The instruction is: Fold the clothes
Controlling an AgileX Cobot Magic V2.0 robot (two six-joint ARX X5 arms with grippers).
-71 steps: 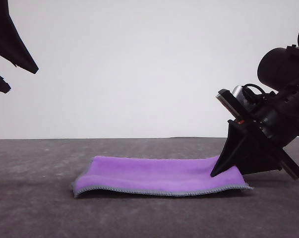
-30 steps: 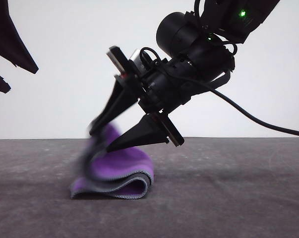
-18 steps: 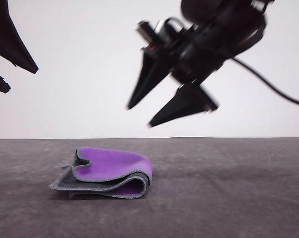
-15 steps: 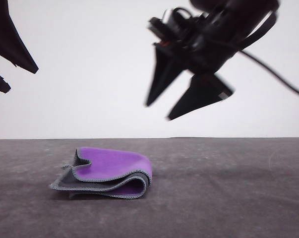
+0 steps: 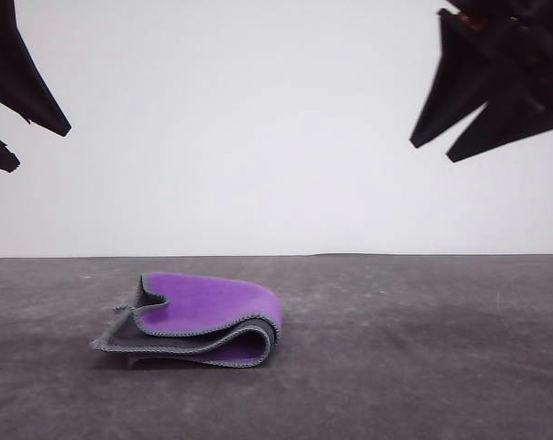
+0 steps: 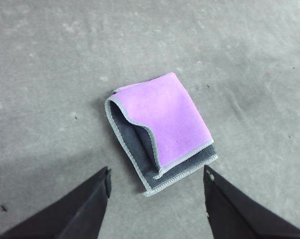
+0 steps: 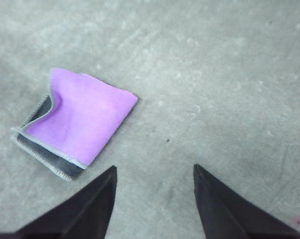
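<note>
We see the cloth (image 5: 198,321) lying folded over on the grey desk (image 5: 423,348), in the lower left-centre of the front view, with nothing touching it. Its purple face forms the top layer, the charcoal face shows between the layers at the open left end, and the grey stitched edge runs along the front. Its rounded fold is on the right. Our left pincer (image 5: 17,137) hangs at the upper left edge of the frame, well above the desk, its two dark fingers spread wide and empty. Our right pincer (image 5: 439,151) sits in the upper right corner, also high in the air, its fingers apart and holding nothing. From the left wrist view the cloth (image 6: 162,127) lies beyond the spread fingertips (image 6: 102,179); from the right wrist view it (image 7: 82,119) sits in the left half of the frame.
</note>
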